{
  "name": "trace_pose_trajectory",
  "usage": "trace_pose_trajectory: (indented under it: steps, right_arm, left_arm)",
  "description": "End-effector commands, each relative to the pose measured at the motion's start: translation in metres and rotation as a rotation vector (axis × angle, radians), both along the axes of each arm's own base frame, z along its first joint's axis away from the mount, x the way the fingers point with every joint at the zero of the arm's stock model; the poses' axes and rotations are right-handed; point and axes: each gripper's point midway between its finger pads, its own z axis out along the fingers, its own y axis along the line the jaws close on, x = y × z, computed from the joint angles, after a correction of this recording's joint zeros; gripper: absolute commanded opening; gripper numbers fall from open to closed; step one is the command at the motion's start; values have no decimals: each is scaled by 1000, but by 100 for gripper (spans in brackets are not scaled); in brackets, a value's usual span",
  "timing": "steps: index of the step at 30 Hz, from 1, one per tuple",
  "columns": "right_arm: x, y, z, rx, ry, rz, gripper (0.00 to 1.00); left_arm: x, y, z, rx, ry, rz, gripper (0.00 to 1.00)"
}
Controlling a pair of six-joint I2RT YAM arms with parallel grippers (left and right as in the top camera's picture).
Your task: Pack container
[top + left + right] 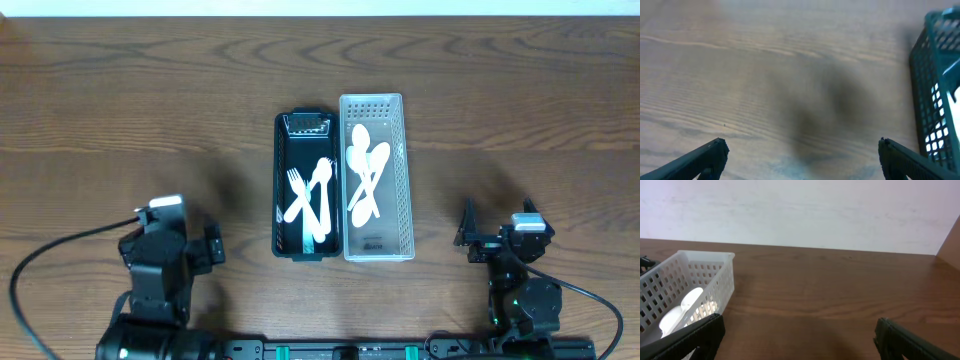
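The surface [120, 90] is dark brown wood with a strong, wavy grain running across it, and soft shadows lie on it near each arm. Beyond its far edge stands a pale, off-white wall [800, 210], plain and a little smudged.

In the middle of the surface two long, narrow containers lie side by side, their long walls touching or nearly so. The black container [278, 190] is on the left, with perforated sides. It holds white plastic forks [310, 195], crossed over one another, tines toward the far end. At its far end sits a small grey piece [307, 124] that I cannot make out. The white container [406, 180] on the right is a lattice-walled basket, slightly longer than its neighbour. In it lie white plastic spoons [366, 175], also crossed, bowls toward both ends. From the right wrist view the spoon bowls show through the lattice.

Both arms sit at the near edge, well apart from the containers, one to each side. The left hand [802, 152] hangs well above bare wood with its two dark fingers spread wide and nothing between them; a corner of the black container shows at the right of its view. The right hand [797, 330] is likewise spread wide and holds nothing, the white container off to its left. A black cable [50, 260] loops out from the left arm.
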Motion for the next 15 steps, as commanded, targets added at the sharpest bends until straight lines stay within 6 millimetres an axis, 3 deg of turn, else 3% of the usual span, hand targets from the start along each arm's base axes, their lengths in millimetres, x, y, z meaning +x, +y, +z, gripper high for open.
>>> trace_pose_trajectory:
  steps: [1, 5, 10, 15]
  right_arm:
    - [0, 0, -1, -14, -4, 1, 99]
    - [0, 0, -1, -14, -4, 1, 99]
    - [0, 0, -1, -14, -4, 1, 99]
    - [0, 0, -1, -14, -4, 1, 99]
  left_arm:
    - [-5, 9, 13, 11, -64, 30, 98]
    - [-13, 17, 27, 0, -150, 69, 98]
    - [-22, 13, 34, -39, -259, 51, 98]
    - [-15, 13, 37, -52, -407, 49, 98]
